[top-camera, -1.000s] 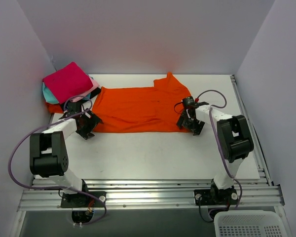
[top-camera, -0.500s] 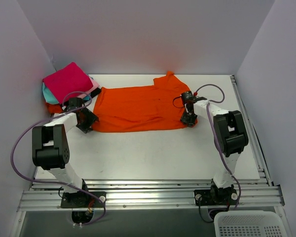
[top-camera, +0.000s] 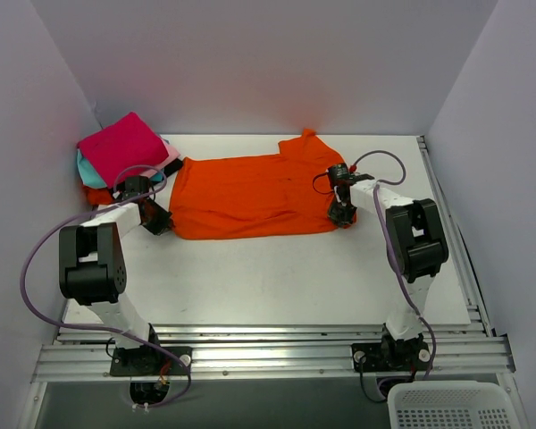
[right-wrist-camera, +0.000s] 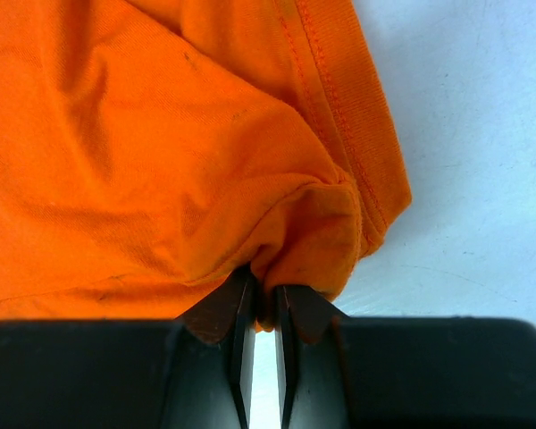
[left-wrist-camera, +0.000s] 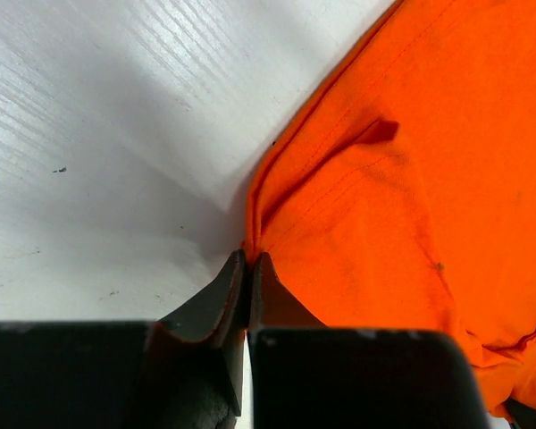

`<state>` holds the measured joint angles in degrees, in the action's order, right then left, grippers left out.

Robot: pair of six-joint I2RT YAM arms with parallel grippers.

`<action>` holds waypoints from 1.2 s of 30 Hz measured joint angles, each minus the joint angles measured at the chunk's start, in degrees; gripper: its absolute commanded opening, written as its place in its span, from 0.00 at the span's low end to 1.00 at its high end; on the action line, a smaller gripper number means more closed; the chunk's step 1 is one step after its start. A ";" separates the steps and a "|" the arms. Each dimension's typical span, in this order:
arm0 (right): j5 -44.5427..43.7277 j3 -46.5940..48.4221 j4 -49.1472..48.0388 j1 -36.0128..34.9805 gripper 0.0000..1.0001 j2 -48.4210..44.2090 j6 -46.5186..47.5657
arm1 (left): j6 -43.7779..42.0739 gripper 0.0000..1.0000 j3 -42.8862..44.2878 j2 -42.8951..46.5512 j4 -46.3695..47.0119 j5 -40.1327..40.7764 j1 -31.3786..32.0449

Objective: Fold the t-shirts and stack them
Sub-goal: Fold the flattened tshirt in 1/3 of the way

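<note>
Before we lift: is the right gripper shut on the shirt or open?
Shut on the shirt: the right gripper has its jaws nearly together, a bunched orange fold pinched between them.

Basket (top-camera: 447,407) cut by bottom edge; teal shirt (top-camera: 84,167) mostly under magenta shirt (top-camera: 123,147).

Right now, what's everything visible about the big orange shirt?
The orange shirt is plain, bright, soft cloth with stitched hems. It lies mostly flat across the white table, apparently folded into a wide band, a sleeve poking toward the back wall. The left end effector is shut on its near left corner, the right end effector on its bunched near right corner.
</note>
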<state>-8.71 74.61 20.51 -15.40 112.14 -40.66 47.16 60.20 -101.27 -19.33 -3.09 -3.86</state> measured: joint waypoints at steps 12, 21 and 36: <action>-1.84 -6.21 0.87 0.00 0.00 -4.96 1.29 | -0.94 0.02 -5.29 5.97 0.22 -0.85 0.02; -1.99 -17.05 7.23 0.00 0.00 -18.80 1.51 | -1.33 0.02 -16.94 21.55 -3.58 -2.58 0.02; -5.20 -22.03 21.42 -0.44 0.88 -36.59 -0.76 | -2.40 0.14 -20.96 34.01 -14.86 -1.57 0.00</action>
<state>-13.91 52.58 41.93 -15.84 75.55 -41.43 44.75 39.24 -67.26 -34.20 -4.67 -3.86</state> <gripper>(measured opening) 0.874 0.075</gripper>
